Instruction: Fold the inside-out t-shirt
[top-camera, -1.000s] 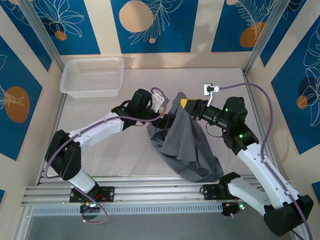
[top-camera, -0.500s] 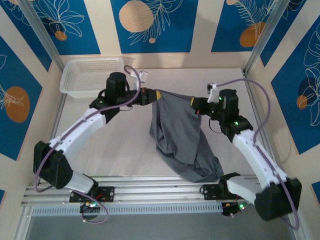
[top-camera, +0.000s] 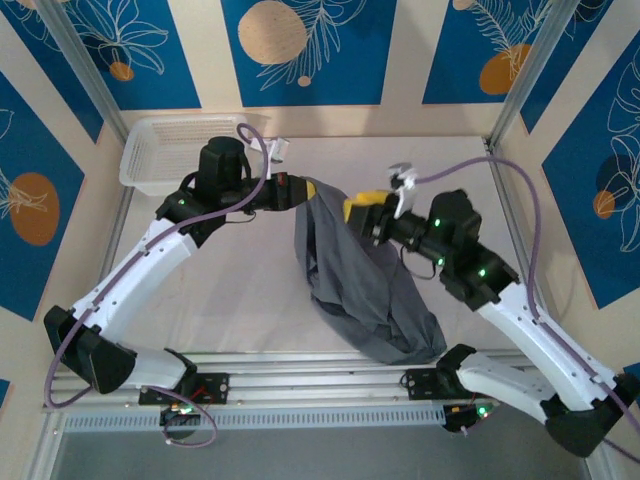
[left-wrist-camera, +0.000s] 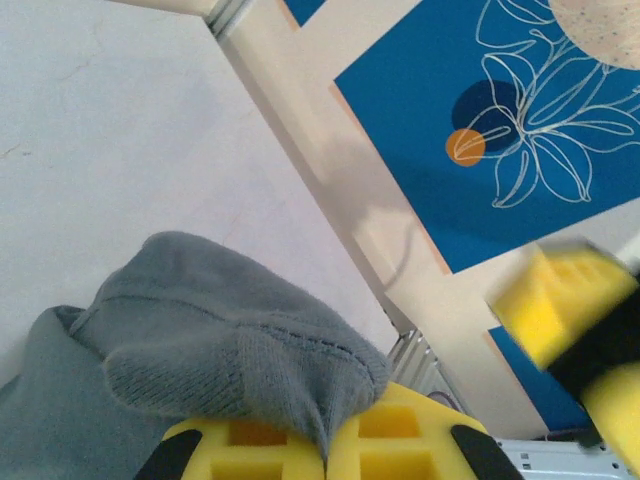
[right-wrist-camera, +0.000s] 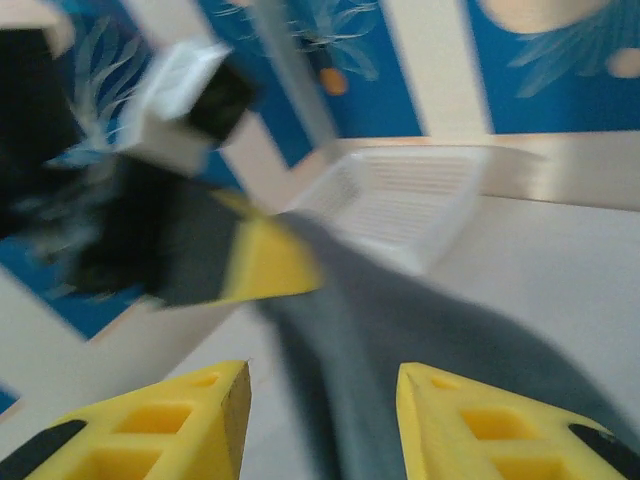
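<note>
- At the bottom of the top view, the inside-out t-shirt (top-camera: 365, 285) is resting its lower end on the tabletop (top-camera: 230, 300), just beside the metal rail (top-camera: 300, 385), while the rest is rising in a slack drape toward mid-frame
- It is sagging and creasing under its own weight, so I am judging it light, soft and limp, neither slippery nor fragile; it is probably calling for two well-apart holds along a hem or seam to open flat
- The right claw (top-camera: 358, 210) is standing spread, its yellow fingers (right-wrist-camera: 180, 420) apart with cloth running past the gap, seemingly pinching nothing
- The left claw (top-camera: 300, 190) is pressing together on a thick stitched edge of the shirt, carrying the drape
- Bare tabletop is lying open at centre left; the white basket (top-camera: 185, 150) at upper left and the side walls (top-camera: 80, 230) are limiting any wide sweep
</note>
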